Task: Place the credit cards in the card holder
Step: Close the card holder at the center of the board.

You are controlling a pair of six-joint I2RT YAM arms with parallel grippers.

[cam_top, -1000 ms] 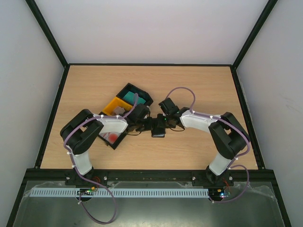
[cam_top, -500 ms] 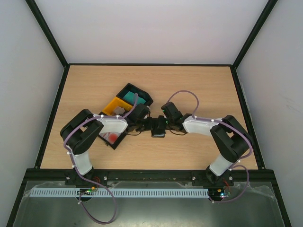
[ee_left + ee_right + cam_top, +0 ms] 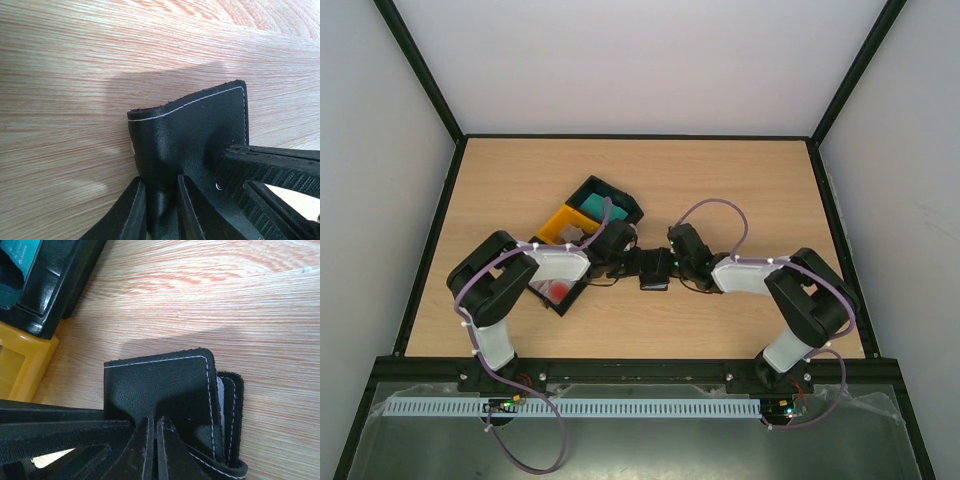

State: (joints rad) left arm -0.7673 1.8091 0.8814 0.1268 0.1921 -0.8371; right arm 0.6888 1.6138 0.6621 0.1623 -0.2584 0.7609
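The black leather card holder (image 3: pixel 654 272) lies on the table between my two grippers. In the left wrist view a raised fold of the card holder (image 3: pixel 192 125) is squeezed between the jaws of my left gripper (image 3: pixel 159 187). My right gripper (image 3: pixel 154 421) is shut on the thin upper flap of the card holder (image 3: pixel 160 385), and a pale card edge (image 3: pixel 218 390) shows in a pocket behind that flap. Teal credit cards (image 3: pixel 595 205) sit in a black tray, and a red-and-white card (image 3: pixel 557 290) lies in another tray under the left arm.
A black tray (image 3: pixel 620 207) holds the teal cards, with a yellow tray (image 3: pixel 563 222) beside it and a second black tray (image 3: pixel 565 300) nearer the left arm. The black tray (image 3: pixel 55 285) and yellow tray (image 3: pixel 20 365) stand close left of the right gripper.
The right wrist has swung down and to the right, closer to the table beside the card holder. The left jaws have narrowed a little on the leather fold.
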